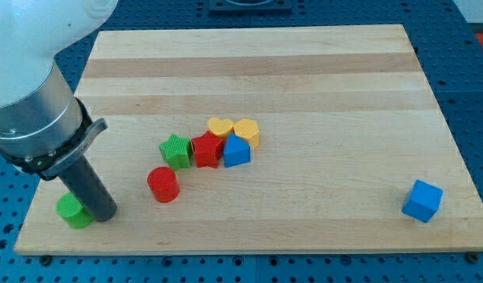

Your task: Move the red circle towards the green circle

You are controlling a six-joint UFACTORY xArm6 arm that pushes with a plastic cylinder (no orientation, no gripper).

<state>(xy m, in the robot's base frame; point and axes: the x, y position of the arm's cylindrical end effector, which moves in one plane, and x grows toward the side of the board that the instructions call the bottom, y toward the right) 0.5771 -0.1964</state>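
The red circle [163, 185] stands on the wooden board [304, 71], left of the middle and near the view's bottom. The green circle [71, 211] sits at the board's bottom left corner, partly hidden by my rod. My tip [102, 215] rests on the board just right of the green circle, touching or nearly touching it. The red circle is a short way to the tip's right and a little higher in the view.
A cluster sits up and right of the red circle: a green star [175, 151], a red star [206, 150], a blue block [236, 151], a yellow block [219, 126] and a yellow heart-like block [247, 130]. A blue cube [422, 200] is at the bottom right.
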